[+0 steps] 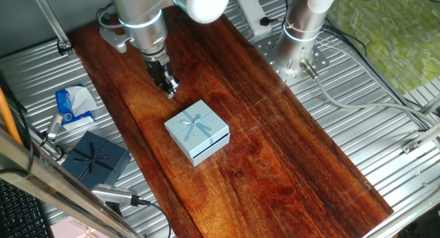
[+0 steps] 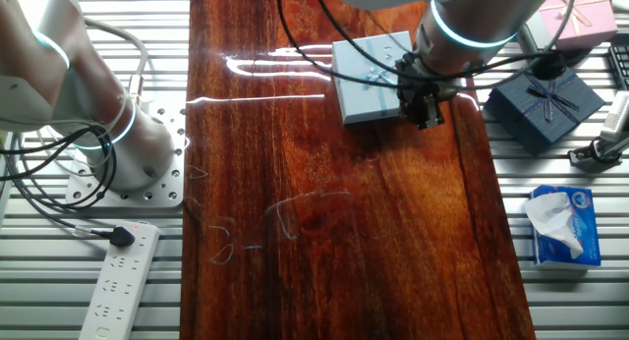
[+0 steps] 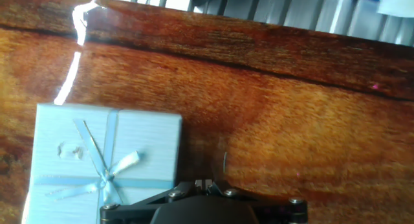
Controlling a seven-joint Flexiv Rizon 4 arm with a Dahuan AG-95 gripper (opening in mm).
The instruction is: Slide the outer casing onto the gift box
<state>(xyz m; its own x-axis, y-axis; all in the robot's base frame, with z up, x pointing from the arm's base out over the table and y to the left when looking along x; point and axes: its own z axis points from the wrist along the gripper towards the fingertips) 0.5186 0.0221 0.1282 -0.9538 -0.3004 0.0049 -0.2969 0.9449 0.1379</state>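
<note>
The outer casing (image 1: 196, 130), a light blue square sleeve with a pale ribbon bow on top, lies on the dark wooden board (image 1: 275, 162). The gift box sits inside it. Only its light blue end face (image 1: 212, 146) shows at the sleeve's side, and its dark interior is hidden. My gripper (image 1: 170, 91) is just behind the casing, well above the board, with the fingers together and nothing between them. In the other fixed view the gripper (image 2: 427, 118) is at the right edge of the casing (image 2: 367, 81). In the hand view the casing (image 3: 103, 160) lies left of the gripper (image 3: 204, 184).
A dark navy bow-topped box (image 1: 96, 159) and a tissue pack (image 1: 72, 107) lie on the metal table left of the board. A second arm's base (image 1: 302, 38) stands at the back right. A power strip (image 2: 118, 281) lies beside the board.
</note>
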